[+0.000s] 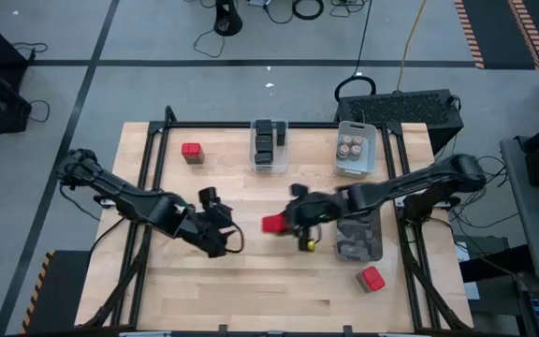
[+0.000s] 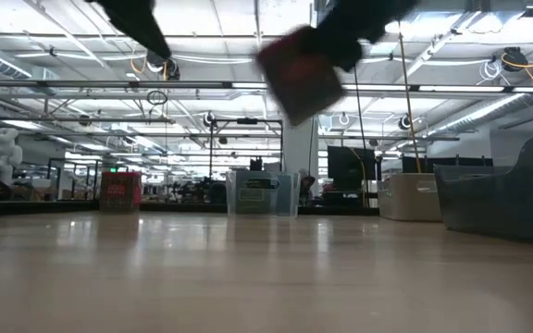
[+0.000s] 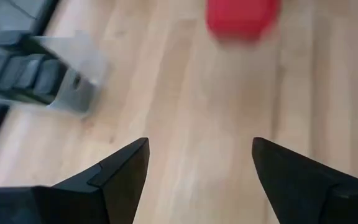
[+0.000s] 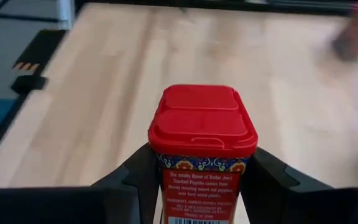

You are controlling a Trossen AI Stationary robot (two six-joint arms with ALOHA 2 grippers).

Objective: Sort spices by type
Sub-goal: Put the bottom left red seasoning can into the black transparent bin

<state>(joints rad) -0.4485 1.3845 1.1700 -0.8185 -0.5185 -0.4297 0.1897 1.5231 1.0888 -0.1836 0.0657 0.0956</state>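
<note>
Sorting well under way, not finished.

Done, as far as visible: the clear bin (image 1: 269,146) at far centre holds the dark tins (image 1: 268,137), lined up inside. The white bin (image 1: 356,148) at far right holds the round tan-topped jars (image 1: 352,147). A dark bin (image 1: 358,238) sits at right, under the right arm; contents cannot be made out.

Left: the red tins. One red tin (image 1: 192,152) stands on bare table at far left, apart from any bin. Another red tin (image 1: 372,278) lies at near right, just beyond the dark bin's near corner.

In hand: right gripper (image 4: 201,180) pinches a third red tin (image 4: 202,130) by its sides, lid up, carried above the table near centre; low view shows it clear of the surface.

Left gripper (image 3: 199,163) hangs over bare wood left of centre, fingers spread, nothing between them.

Judgement: two kinds look settled; the reds have no shared spot yet. The carried tin needs a place, and the two loose ones want gathering to it.
</note>
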